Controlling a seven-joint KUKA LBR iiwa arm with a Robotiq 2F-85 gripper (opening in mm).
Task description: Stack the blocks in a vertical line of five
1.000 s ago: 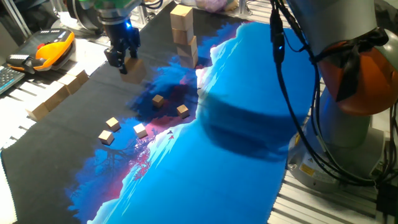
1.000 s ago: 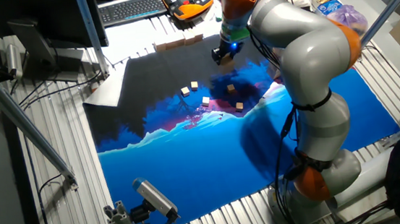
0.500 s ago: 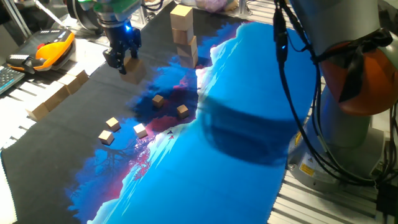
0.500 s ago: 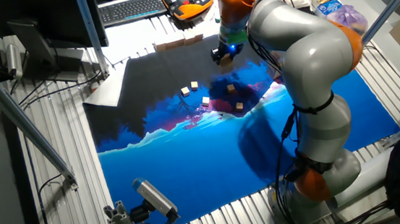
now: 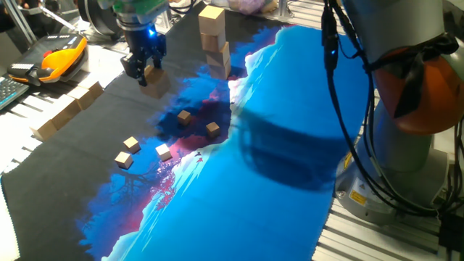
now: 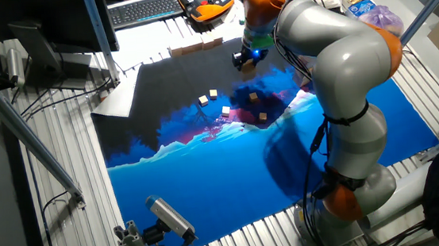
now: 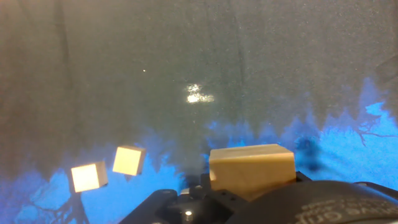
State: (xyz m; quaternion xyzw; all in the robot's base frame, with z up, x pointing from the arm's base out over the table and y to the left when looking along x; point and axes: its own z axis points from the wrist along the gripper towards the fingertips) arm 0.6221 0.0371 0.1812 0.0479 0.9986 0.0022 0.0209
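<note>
My gripper (image 5: 143, 71) is at the far left of the black-and-blue mat (image 5: 275, 109), shut on a light-tan wooden block (image 5: 155, 79) and holding it well above the mat. In the hand view the block (image 7: 251, 168) sits close to the camera between the jaws, with the mat well below it. The other blocks stand in a slightly uneven stack (image 5: 214, 43) to the right of the gripper. In the other fixed view the gripper (image 6: 246, 60) shows under the arm, and the stack is hidden behind the arm.
Several tiny tan cubes (image 5: 184, 116) lie scattered mid-mat; two show in the hand view (image 7: 128, 160). A row of wooden blocks lies at the mat's left edge. An orange pendant (image 5: 61, 56) and a keyboard (image 6: 146, 7) lie beyond. The robot base (image 5: 406, 145) stands at right.
The gripper has stayed still with the block in it. The stack and the tiny cubes have not moved.
</note>
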